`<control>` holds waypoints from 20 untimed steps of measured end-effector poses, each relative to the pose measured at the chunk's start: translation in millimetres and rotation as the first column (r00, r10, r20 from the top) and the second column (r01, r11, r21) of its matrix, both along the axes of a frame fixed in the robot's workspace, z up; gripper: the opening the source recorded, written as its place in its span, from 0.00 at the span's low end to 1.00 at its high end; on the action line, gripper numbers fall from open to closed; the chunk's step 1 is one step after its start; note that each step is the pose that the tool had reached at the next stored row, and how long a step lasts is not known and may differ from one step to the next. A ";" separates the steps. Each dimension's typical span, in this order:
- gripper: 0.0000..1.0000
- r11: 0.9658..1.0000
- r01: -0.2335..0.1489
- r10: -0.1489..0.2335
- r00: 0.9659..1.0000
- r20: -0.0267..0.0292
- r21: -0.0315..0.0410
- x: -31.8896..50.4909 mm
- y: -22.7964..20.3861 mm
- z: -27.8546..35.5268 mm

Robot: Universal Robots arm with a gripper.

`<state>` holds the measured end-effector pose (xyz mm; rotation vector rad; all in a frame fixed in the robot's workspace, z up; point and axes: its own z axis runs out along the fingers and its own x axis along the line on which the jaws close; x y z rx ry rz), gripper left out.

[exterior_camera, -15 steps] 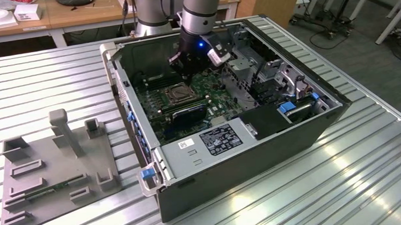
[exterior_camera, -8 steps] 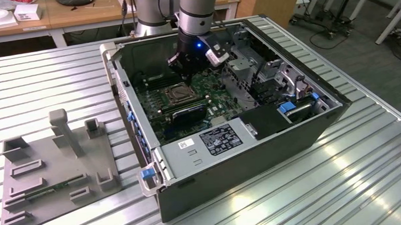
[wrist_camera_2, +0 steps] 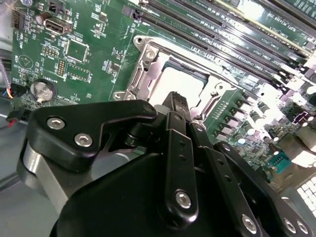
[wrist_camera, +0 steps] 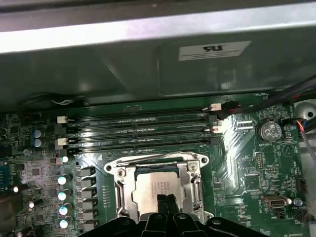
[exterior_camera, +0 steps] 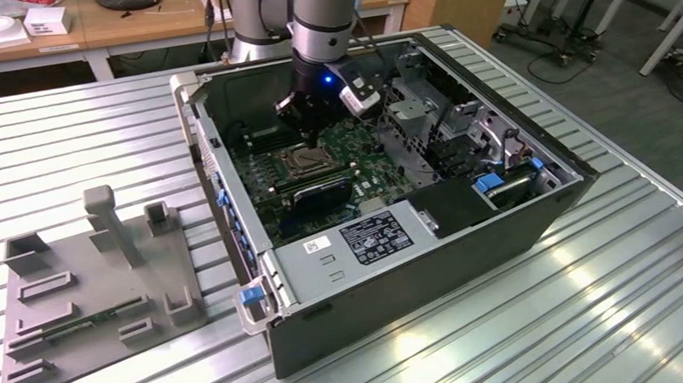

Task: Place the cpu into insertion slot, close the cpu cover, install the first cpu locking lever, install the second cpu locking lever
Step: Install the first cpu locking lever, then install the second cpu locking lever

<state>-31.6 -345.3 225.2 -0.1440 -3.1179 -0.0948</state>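
Observation:
The cpu (wrist_camera: 159, 185) lies in the insertion slot (exterior_camera: 306, 162) on the green motherboard, its silver top showing in both wrist views (wrist_camera_2: 181, 83). The cpu cover (wrist_camera: 193, 183), a steel frame, lies flat around it, with the chip visible through its window; the cover's rim (wrist_camera_2: 148, 64) shines beside the chip. My gripper (wrist_camera: 166, 201) hovers just above the edge of the chip with its black fingertips (wrist_camera_2: 174, 100) pressed together and nothing between them. In the exterior view the gripper (exterior_camera: 298, 116) hangs inside the open computer case, just behind the slot.
Long black memory slots (wrist_camera: 138, 131) run beside the socket, and a coin battery (wrist_camera: 269, 131) sits on the board. The case walls (exterior_camera: 209, 136) and drive bays (exterior_camera: 476, 144) hem in the arm. A grey fixture block (exterior_camera: 95, 285) stands on the ribbed metal table at the exterior view's left.

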 end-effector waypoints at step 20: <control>0.11 1.000 -0.004 0.004 1.000 0.009 0.001 -8.9 -0.1 -1.6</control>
